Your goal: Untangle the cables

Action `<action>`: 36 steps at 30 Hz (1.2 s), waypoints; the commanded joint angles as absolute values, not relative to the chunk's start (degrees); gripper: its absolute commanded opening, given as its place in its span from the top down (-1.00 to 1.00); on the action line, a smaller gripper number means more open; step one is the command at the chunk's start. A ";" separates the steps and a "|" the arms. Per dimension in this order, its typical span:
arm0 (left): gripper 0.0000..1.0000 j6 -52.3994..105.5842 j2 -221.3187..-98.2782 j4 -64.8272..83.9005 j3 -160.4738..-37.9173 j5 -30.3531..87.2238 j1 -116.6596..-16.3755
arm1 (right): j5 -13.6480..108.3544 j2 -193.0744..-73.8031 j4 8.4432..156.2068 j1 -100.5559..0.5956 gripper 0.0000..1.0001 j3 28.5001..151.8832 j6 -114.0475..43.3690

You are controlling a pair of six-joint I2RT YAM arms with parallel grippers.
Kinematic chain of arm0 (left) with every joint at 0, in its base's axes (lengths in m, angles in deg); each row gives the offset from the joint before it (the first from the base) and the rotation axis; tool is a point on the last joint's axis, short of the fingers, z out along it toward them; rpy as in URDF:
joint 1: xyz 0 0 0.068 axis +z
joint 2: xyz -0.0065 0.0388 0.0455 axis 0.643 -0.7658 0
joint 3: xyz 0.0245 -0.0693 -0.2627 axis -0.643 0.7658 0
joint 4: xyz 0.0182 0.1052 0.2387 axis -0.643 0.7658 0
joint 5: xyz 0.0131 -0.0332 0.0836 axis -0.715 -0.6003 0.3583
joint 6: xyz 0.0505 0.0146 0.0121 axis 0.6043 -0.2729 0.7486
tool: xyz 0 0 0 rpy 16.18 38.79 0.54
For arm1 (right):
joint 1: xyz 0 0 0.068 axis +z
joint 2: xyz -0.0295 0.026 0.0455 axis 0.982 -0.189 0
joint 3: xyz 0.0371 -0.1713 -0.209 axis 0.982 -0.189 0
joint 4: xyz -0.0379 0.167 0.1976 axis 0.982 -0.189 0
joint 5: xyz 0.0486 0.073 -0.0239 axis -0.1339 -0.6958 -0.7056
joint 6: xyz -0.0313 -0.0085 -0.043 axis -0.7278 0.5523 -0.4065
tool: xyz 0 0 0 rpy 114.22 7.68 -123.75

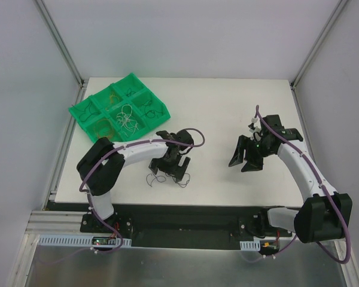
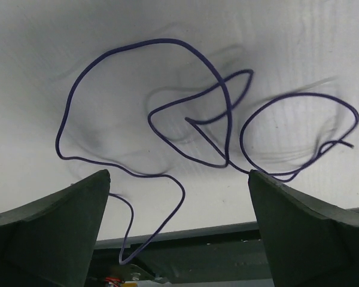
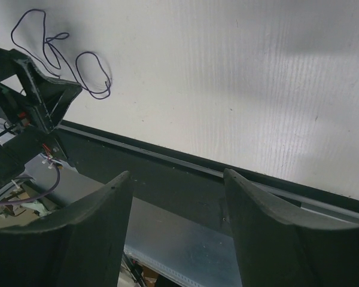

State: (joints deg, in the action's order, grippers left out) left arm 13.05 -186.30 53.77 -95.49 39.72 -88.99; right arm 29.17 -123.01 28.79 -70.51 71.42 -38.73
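Left gripper point(image 1: 170, 172) open over a loose purple wire point(image 2: 167, 40)

Its two fingers stood wide apart and held nothing; the thin wire lay in curly loops on the white table point(image 1: 227, 107), between and just ahead of the fingers. The right gripper point(image 1: 242, 162) was well apart to the right, its fingers also apart and empty. More cables, among them a white clump point(image 1: 125, 116), lay in the compartments of the green tray point(image 1: 78, 113) at the far left.
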 commanded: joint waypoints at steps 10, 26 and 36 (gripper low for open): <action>0.16 13.56 -194.25 54.09 -100.85 35.55 -87.13 | 28.19 -122.32 29.31 -71.02 -0.25 71.33 -38.38; 1.00 18.74 -170.89 53.91 -100.41 42.49 -75.10 | 27.84 -124.25 30.01 -71.46 -0.24 71.51 -39.08; 1.00 33.68 -161.73 54.71 -116.91 56.20 -65.52 | 26.96 -126.01 30.54 -71.55 -0.24 72.21 -39.52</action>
